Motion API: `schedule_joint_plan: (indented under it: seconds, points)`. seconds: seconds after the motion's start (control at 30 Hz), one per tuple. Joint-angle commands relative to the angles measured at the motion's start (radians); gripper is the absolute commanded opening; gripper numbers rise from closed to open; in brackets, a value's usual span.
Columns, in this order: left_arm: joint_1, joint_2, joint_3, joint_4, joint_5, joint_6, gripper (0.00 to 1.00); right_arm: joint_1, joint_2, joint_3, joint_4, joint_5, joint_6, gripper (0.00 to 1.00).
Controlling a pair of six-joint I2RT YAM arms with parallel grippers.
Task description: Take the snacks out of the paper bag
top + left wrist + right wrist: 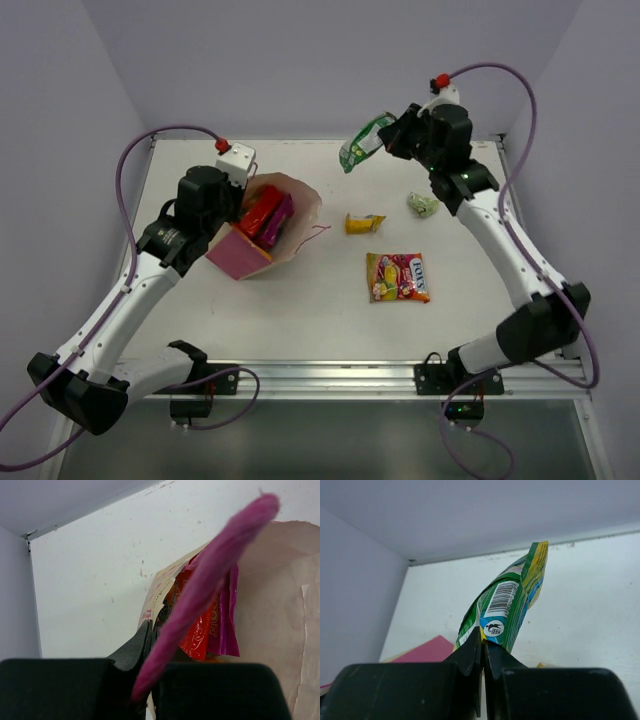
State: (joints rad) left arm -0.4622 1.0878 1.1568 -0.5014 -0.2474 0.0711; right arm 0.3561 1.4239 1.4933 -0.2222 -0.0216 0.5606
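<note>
L gripper (152, 637) pinched on bag (303, 203) rim, red packet (258, 212) & magenta packet (278, 222) inside, R gripper (483, 647) clamping green packet (507, 611) in air, yellow packet (365, 223), candy bag (399, 277) on table (300, 320) beside bag

Matt paper bag (300, 205), glossy green pkt (360, 140)
</note>
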Motion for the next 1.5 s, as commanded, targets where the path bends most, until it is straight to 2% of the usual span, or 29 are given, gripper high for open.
schedule_joint_plan:
  seconds: [0.0,0.17,0.3,0.37,0.4,0.43,0.47,0.57,0.63,0.73,0.83,0.97,1.03,1.17,1.27,1.47]
  points:
    - [0.000,-0.034,0.009,0.090,0.016,0.013,0.00,-0.022,0.168,0.020,0.139,-0.148,-0.005,0.00]
    - [0.000,-0.032,-0.003,0.093,0.023,0.019,0.00,-0.025,0.458,0.136,0.231,-0.280,-0.028,0.00]
    - [0.000,-0.032,-0.011,0.104,0.039,0.022,0.00,-0.035,0.595,0.191,0.281,-0.334,-0.034,0.00]
    - [0.000,-0.034,-0.020,0.110,0.042,0.025,0.00,-0.052,0.625,0.194,0.265,-0.318,-0.033,0.12]
    - [0.000,-0.035,-0.023,0.116,0.043,0.027,0.00,-0.061,0.642,0.193,0.236,-0.307,-0.027,0.22]
    - [0.000,-0.034,-0.026,0.118,0.043,0.029,0.00,-0.071,0.645,0.191,0.225,-0.296,-0.027,0.34]
    - [0.000,-0.034,-0.026,0.119,0.046,0.027,0.00,-0.086,0.644,0.193,0.187,-0.253,-0.027,0.55]
    - [0.000,-0.032,-0.026,0.118,0.053,0.030,0.00,-0.097,0.575,0.179,0.046,-0.149,-0.062,0.76]
    - [0.000,-0.032,-0.025,0.118,0.056,0.027,0.00,-0.095,0.480,0.157,-0.003,-0.049,-0.093,0.80]
    - [0.000,-0.031,-0.020,0.120,0.060,0.029,0.00,-0.085,0.323,0.125,-0.072,-0.043,-0.091,0.81]
    - [0.000,-0.031,-0.011,0.118,0.066,0.027,0.00,-0.023,0.171,0.108,-0.140,-0.041,-0.084,0.79]
    - [0.000,-0.031,0.000,0.115,0.085,0.021,0.00,0.165,0.041,0.094,-0.178,0.000,-0.036,0.74]
    - [0.000,-0.031,0.007,0.115,0.100,0.016,0.00,0.237,0.015,0.075,-0.155,0.015,0.050,0.73]
    - [-0.001,-0.032,0.023,0.112,0.120,0.010,0.00,0.438,0.027,0.051,-0.094,0.075,0.160,0.72]
    - [-0.001,-0.045,0.029,0.109,0.134,0.006,0.00,0.518,0.113,0.103,-0.121,0.104,0.194,0.71]
    - [-0.001,-0.069,0.023,0.106,0.146,0.001,0.00,0.558,0.269,0.104,-0.114,0.149,0.257,0.67]
